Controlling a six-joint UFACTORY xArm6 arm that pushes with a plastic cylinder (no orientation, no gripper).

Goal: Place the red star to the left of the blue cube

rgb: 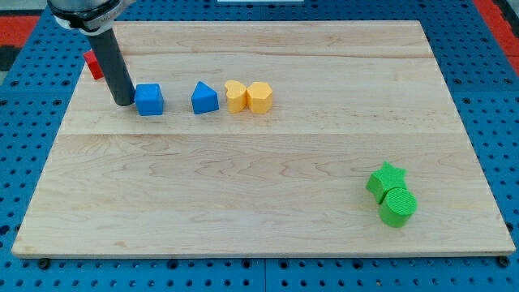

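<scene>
The blue cube [149,99] sits on the wooden board at the view's upper left. My tip [124,102] rests on the board just left of the blue cube, close to it or touching it. A red block [94,64] lies behind the rod at the board's upper left edge; the rod hides most of it and its shape cannot be made out.
A blue triangular block [204,98] lies right of the cube, then a yellow heart-like block [235,96] touching a yellow block [259,96]. A green star [386,178] and a green cylinder [397,206] sit together at the lower right. The board [268,178] lies on a blue pegboard.
</scene>
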